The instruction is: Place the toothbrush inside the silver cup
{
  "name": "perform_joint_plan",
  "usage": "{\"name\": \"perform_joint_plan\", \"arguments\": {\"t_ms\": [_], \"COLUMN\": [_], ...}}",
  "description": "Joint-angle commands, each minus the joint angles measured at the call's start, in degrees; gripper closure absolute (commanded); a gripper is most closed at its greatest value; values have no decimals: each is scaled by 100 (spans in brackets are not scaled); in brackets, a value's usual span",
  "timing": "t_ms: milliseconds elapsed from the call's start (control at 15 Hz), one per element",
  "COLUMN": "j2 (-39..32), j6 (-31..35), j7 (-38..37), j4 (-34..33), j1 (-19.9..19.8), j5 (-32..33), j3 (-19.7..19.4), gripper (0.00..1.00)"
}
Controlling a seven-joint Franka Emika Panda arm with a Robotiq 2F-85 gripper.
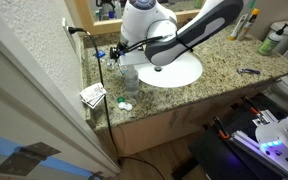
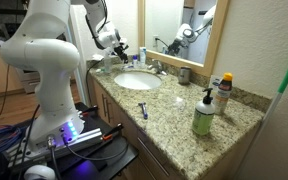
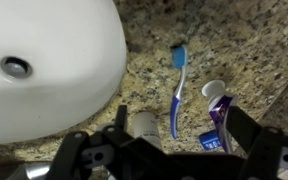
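Note:
A blue toothbrush (image 3: 177,88) lies flat on the granite counter just beside the white sink (image 3: 44,60). My gripper (image 3: 182,135) is open and hovers above it, one finger on each side and touching nothing. A toothpaste tube with a white cap (image 3: 217,108) lies beside the brush, and a white cylinder (image 3: 144,126) stands by the other finger. The silver cup (image 2: 185,75) stands at the back of the counter near the mirror, beyond the faucet (image 2: 156,66). In both exterior views the gripper (image 1: 117,55) (image 2: 119,50) is at the counter end beside the sink.
A clear bottle (image 1: 130,78) stands near the gripper. A razor (image 2: 143,109) lies at the counter's front edge. A green soap bottle (image 2: 203,115) and a bottle with an orange cap (image 2: 224,90) stand at the far end. A mirror backs the counter.

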State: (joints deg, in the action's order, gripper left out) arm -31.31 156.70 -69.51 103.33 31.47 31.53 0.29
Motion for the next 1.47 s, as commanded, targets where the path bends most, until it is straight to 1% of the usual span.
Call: {"name": "perform_joint_plan", "arguments": {"t_ms": [0,67,200,267,333,400,467,600,800,1000,1067,1333,1400], "j2": [-7,-9,56,79,73,13,28,28,-75,-21,-57,-215,-283], "j6": [-120,-143,-228,-294,-423,-690,-275,-341,-415,-572,-603,-702,-679], "j7": [160,166,592,727,984,1277,907,1011,967,1102,1138,1483,1492], "j4": [-90,-138,-243,-335,-428,-545,-370,-435,-507,-472,-467,-444,-475], "j1": [2,-28,-422,-489,-592,-677,-361,-402,-309,-372,-379,-487,-442], "j5": [-341,-452,-1180,-1444,-1745,-1992,-1715,-1796,-1692,-1823,-1820,-2034,-2017], "j3": [-69,-86,253,269,366,464,110,114,25,129,139,387,361], "gripper": [0,0,0,0,0,0,0,0,0,0,0,0,0]}}
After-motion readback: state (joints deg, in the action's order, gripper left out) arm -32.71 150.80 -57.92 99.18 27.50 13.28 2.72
